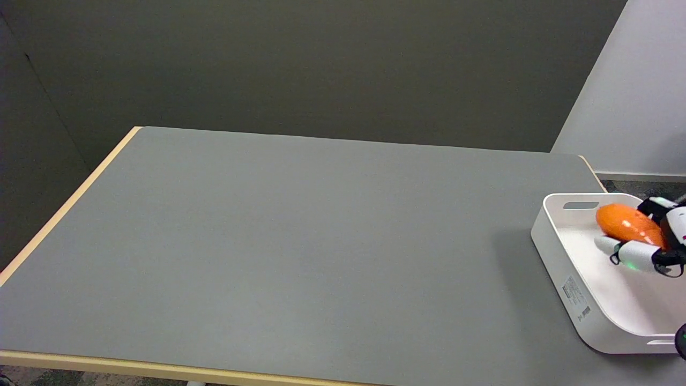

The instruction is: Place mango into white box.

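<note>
The orange mango lies tilted low inside the white box near its far end, at the right edge of the head view. My right hand still grips it: one white finger runs beneath the fruit and dark fingers sit behind it. Most of the hand is cut off by the picture's right edge. Whether the mango touches the box floor cannot be made out.
The white box stands at the grey table's right end, close to the wooden right edge. A grey wall rises behind the box at the right. The box has slot handles at both ends.
</note>
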Controlling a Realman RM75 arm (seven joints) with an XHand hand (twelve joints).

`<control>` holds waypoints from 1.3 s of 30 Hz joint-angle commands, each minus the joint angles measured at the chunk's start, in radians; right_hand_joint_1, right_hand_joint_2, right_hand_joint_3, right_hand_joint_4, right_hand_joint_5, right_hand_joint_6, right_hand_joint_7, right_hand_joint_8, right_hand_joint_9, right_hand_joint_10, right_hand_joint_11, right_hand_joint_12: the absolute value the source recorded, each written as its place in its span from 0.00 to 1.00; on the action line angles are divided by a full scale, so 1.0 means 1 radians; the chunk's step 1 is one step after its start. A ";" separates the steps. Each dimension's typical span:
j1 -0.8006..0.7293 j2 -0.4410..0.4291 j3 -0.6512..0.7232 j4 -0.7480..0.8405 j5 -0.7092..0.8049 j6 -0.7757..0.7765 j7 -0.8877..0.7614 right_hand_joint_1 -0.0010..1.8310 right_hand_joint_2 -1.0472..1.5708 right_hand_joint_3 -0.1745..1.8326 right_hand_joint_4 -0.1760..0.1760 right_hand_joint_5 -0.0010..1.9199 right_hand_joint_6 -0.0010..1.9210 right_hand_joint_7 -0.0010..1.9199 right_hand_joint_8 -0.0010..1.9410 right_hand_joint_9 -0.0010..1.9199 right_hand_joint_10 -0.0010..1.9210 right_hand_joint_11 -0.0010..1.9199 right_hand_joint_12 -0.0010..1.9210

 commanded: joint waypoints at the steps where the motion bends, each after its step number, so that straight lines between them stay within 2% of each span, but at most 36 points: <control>1: -0.025 -0.024 -0.041 -0.008 -0.041 -0.030 -0.051 0.32 0.64 0.54 0.86 0.21 0.45 0.31 0.47 0.28 0.72 0.19 0.84; 2: -0.023 -0.024 -0.040 -0.008 -0.039 -0.036 -0.049 0.28 0.64 0.54 0.82 0.18 0.39 0.27 0.33 0.25 0.55 0.16 0.75; 4: -0.016 -0.023 -0.040 -0.008 -0.036 -0.043 -0.049 0.21 0.61 0.52 0.68 0.11 0.24 0.13 0.17 0.08 0.31 0.04 0.61; 6: -0.008 -0.023 -0.040 -0.008 -0.036 -0.043 -0.049 0.19 0.60 0.52 0.65 0.08 0.21 0.06 0.13 0.02 0.26 0.00 0.57; 8: 0.004 -0.023 -0.037 -0.008 -0.037 -0.043 -0.049 0.17 0.57 0.53 0.58 0.02 0.20 0.02 0.08 0.00 0.16 0.00 0.49; 12: 0.030 -0.013 -0.034 -0.008 -0.036 -0.042 -0.049 0.17 0.58 0.54 0.55 0.01 0.15 0.00 0.05 0.00 0.11 0.00 0.41; 19: 0.065 0.017 -0.034 -0.008 -0.002 -0.006 0.000 0.17 0.58 0.54 0.55 0.02 0.12 0.00 0.04 0.00 0.06 0.00 0.37; 23: 0.093 0.055 -0.056 -0.012 0.138 0.116 0.134 0.17 0.57 0.53 0.51 0.02 0.08 0.00 0.02 0.00 0.03 0.00 0.34; 25: 0.099 0.087 -0.080 -0.015 0.219 0.166 0.220 0.14 0.58 0.51 0.51 0.00 0.10 0.00 0.00 0.00 0.04 0.00 0.35; 27: 0.100 0.123 -0.113 -0.019 0.281 0.193 0.298 0.12 0.58 0.52 0.53 0.00 0.06 0.00 0.00 0.00 0.02 0.00 0.33; 31: 0.101 0.243 -0.250 -0.036 0.361 0.248 0.399 0.11 0.59 0.54 0.52 0.01 0.04 0.00 0.00 0.00 0.01 0.00 0.28; 33: 0.104 0.302 -0.331 -0.038 0.355 0.276 0.441 0.08 0.59 0.53 0.56 0.01 0.06 0.00 0.00 0.00 0.00 0.00 0.20; 36: 0.145 0.423 -0.487 -0.030 0.348 0.329 0.468 0.08 0.59 0.54 0.57 0.01 0.08 0.00 0.00 0.00 0.00 0.00 0.14; 39: 0.251 0.522 -0.725 -0.016 0.309 0.368 0.468 0.07 0.60 0.54 0.60 0.02 0.11 0.00 0.00 0.00 0.00 0.00 0.09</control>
